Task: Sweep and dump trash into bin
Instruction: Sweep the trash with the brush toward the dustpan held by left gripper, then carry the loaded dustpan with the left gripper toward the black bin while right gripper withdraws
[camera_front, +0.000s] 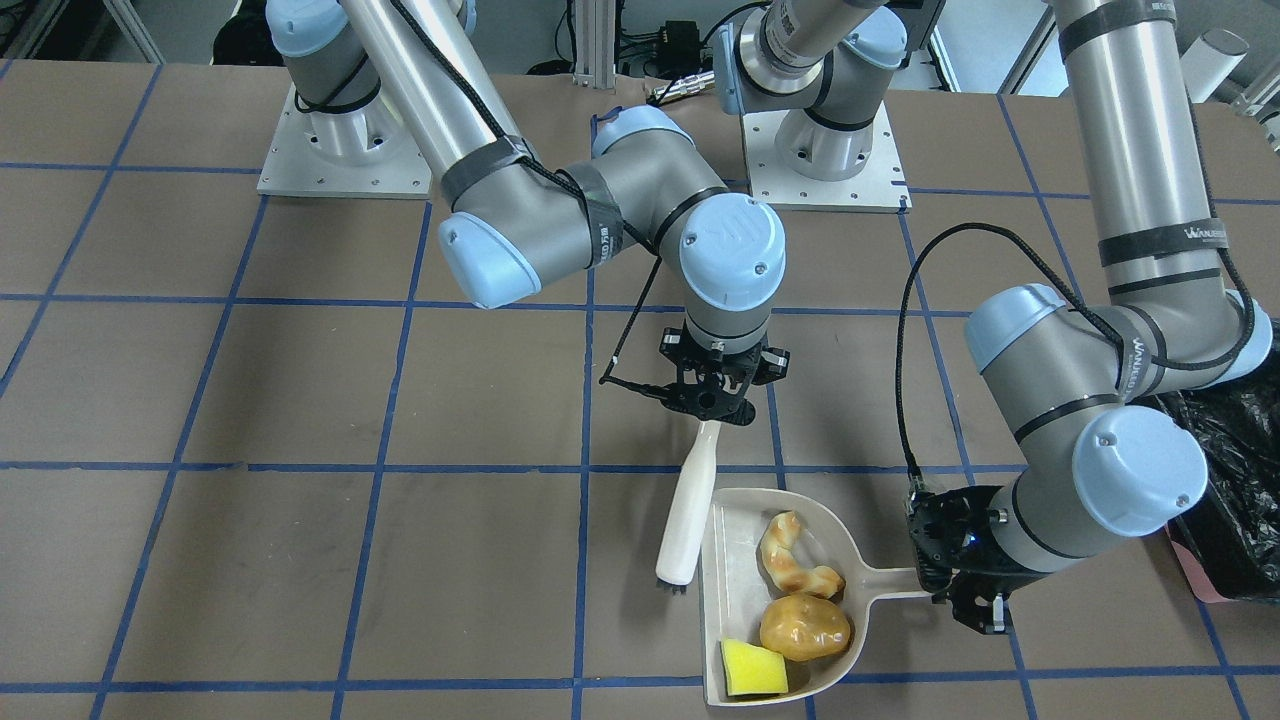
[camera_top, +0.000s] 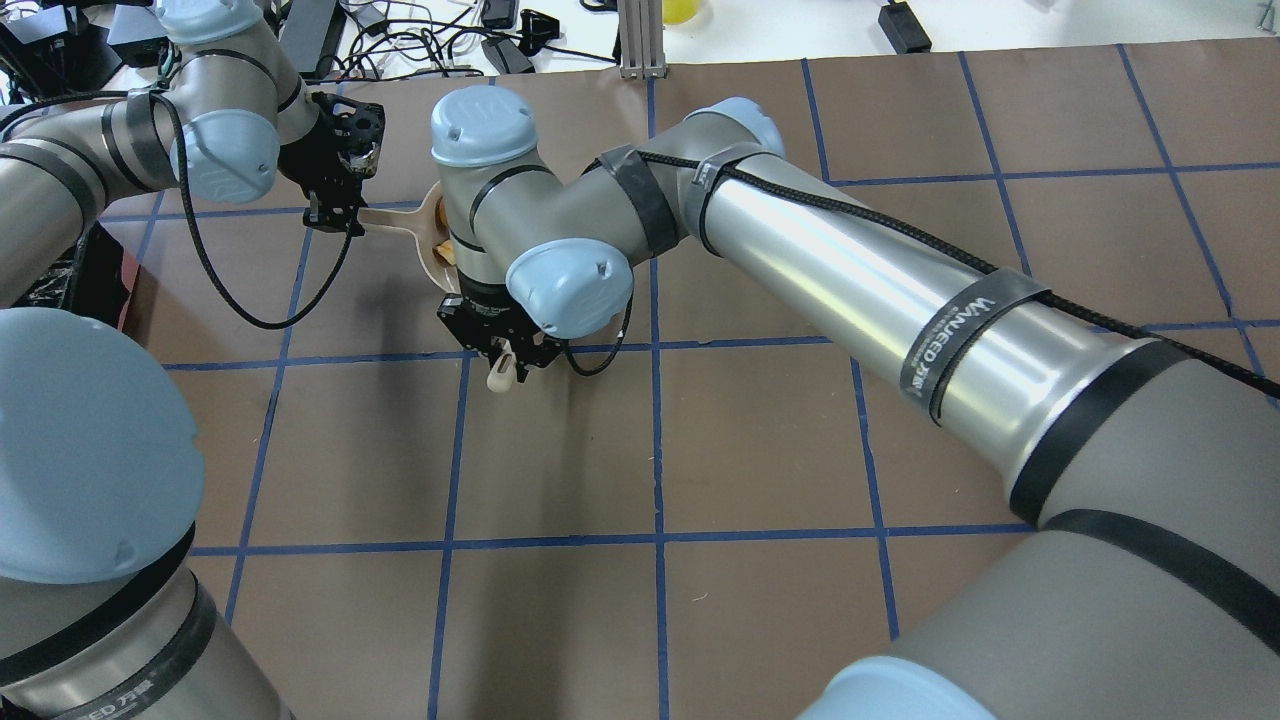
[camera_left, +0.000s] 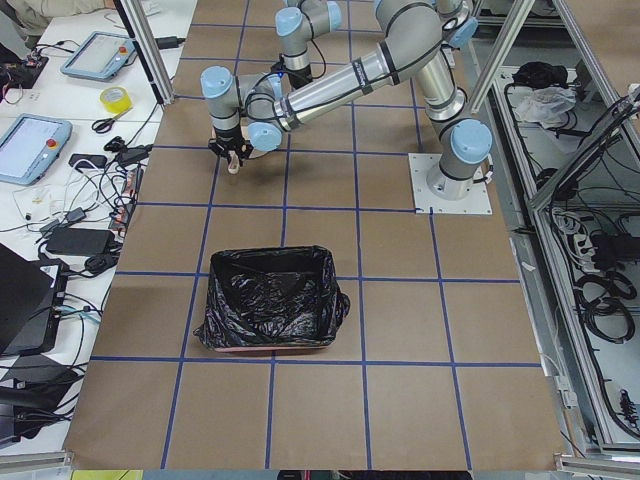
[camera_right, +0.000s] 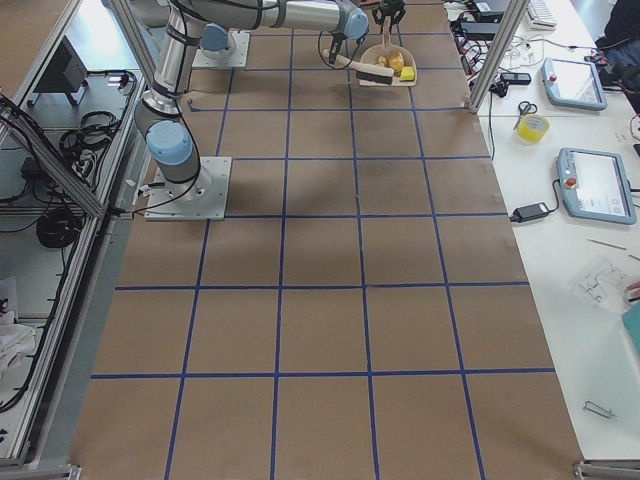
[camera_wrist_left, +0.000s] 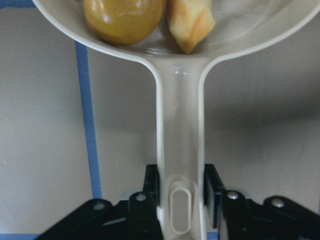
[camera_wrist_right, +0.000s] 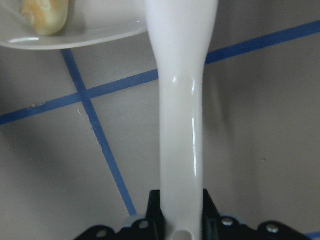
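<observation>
All three trash pieces lie in the beige dustpan (camera_front: 735, 540): the twisted strip (camera_front: 795, 565), the potato-like lump (camera_front: 805, 628) and the yellow wedge (camera_front: 752, 668). My left gripper (camera_front: 965, 590) is shut on the dustpan's handle (camera_wrist_left: 180, 150), and the lump (camera_wrist_left: 122, 20) and strip (camera_wrist_left: 190, 22) show just ahead of it. My right gripper (camera_front: 712, 400) is shut on the white brush handle (camera_wrist_right: 181, 125). The brush (camera_front: 688, 510) hangs beside the pan's left wall. The black-lined pink bin (camera_left: 270, 300) stands behind my left arm (camera_front: 1230, 480).
The brown table (camera_front: 300, 560) has a blue tape grid. Both arm bases (camera_front: 330, 150) stand at the far edge. Tablets, cables and tape (camera_left: 115, 98) lie on the white bench beside the table. The dustpan is near the table's operator-side edge (camera_right: 390, 65).
</observation>
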